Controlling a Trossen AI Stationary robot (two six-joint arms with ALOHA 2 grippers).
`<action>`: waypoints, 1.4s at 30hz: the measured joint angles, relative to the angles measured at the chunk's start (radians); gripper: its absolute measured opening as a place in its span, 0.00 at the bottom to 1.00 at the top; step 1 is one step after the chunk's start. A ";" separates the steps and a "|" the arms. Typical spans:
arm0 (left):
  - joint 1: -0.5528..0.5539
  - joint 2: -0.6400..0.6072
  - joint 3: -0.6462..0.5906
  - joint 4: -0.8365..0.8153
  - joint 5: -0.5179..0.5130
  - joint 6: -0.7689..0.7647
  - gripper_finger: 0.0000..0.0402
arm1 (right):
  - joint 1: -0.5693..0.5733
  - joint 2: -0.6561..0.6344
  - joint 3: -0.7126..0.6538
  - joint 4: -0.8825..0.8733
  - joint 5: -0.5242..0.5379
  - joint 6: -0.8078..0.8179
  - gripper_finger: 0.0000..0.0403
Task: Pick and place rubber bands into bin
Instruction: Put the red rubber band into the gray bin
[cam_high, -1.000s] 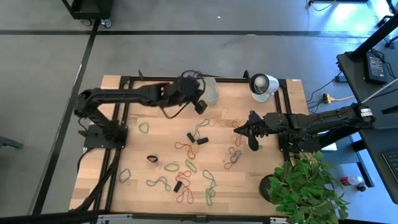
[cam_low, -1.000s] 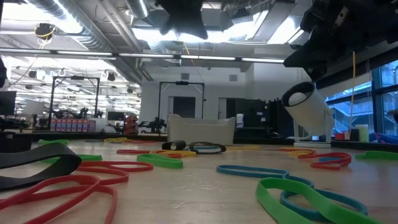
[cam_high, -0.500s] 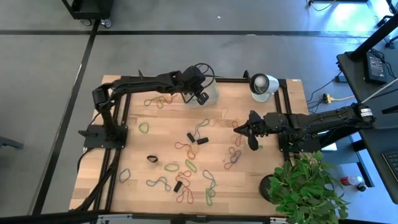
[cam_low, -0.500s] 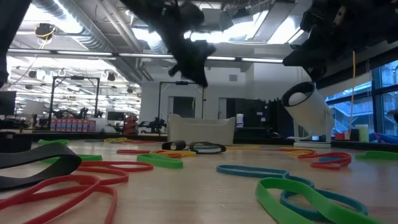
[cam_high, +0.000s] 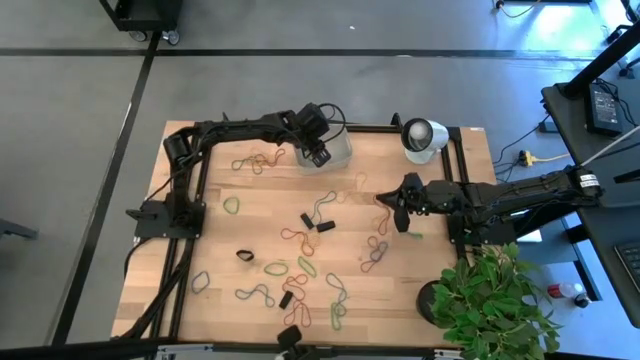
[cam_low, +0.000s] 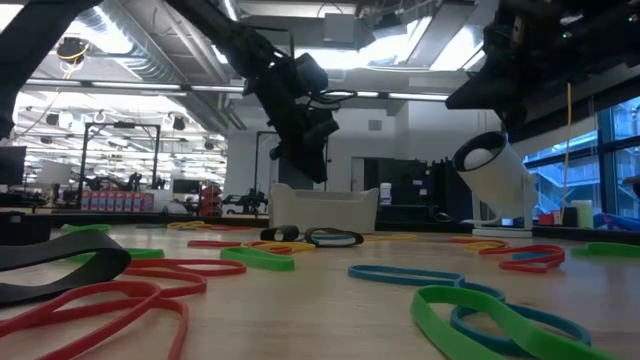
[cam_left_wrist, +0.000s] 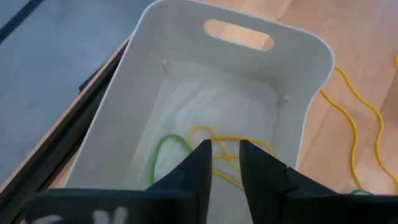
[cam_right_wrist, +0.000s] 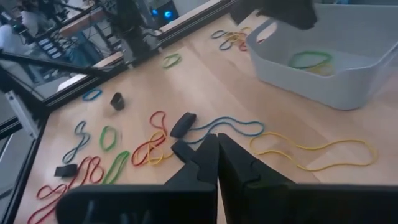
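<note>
Left tool (cam_high: 318, 152) over bin (cam_high: 340, 148) at worktop's far edge, fingers (cam_left_wrist: 200, 163) slightly apart, nothing between. Right tool (cam_high: 401, 215) pressed together, empty, above scattered bands (cam_high: 300, 238). Risk: band clinging to a finger, carried back out; arms crowding near bin.

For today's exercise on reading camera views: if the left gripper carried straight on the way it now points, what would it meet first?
The left gripper points down into the bin, fingers slightly parted. It would probably first meet the yellow and green rubber bands on the bin's floor, though depth is uncertain.
</note>
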 joint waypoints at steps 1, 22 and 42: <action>0.000 0.000 0.000 0.002 -0.001 0.012 0.24 | 0.000 0.000 0.000 0.000 0.002 0.000 0.01; -0.121 -0.183 0.105 -0.164 0.006 -0.174 0.32 | -0.020 0.000 0.000 0.031 -0.001 0.024 0.10; -0.518 -0.525 -0.398 -0.220 -0.282 -0.714 0.33 | -0.021 0.053 0.189 -0.080 -0.039 -0.237 0.40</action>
